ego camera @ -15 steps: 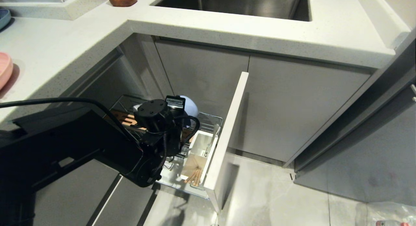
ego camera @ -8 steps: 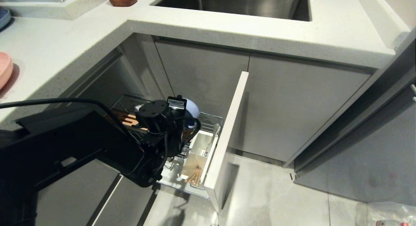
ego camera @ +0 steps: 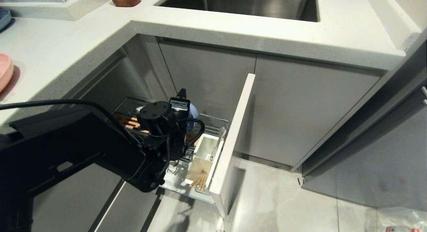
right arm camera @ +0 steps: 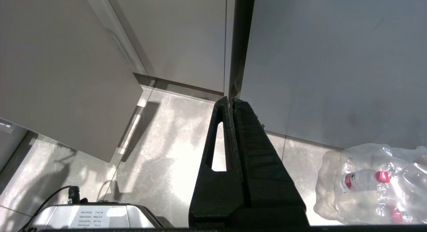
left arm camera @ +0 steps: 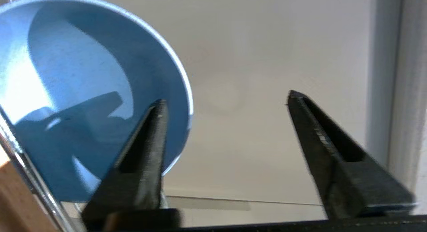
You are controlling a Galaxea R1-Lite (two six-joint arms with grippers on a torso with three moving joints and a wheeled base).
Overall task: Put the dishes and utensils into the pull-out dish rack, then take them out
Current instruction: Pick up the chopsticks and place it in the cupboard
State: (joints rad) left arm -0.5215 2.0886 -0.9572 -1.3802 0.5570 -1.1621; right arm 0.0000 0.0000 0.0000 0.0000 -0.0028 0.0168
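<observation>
Nowhere readable writing; left end effector (left arm camera: 225,98) spread beside blue bowl (left arm camera: 83,85), right end effector (right arm camera: 231,100) pressed together.

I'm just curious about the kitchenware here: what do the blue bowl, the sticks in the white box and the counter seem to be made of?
Blue bowl: probably plastic or ceramic; smooth, slightly glossy surface with a bright glare patch. Chopsticks: likely wood or bamboo; light brown. Counter: looks like speckled white stone or composite; smooth, finely flecked.

A label on the grey box (right arm camera: 90,218) by the floor carries small print, too tiny to read; the water bottles' (right arm camera: 367,178) labels likewise.
</observation>
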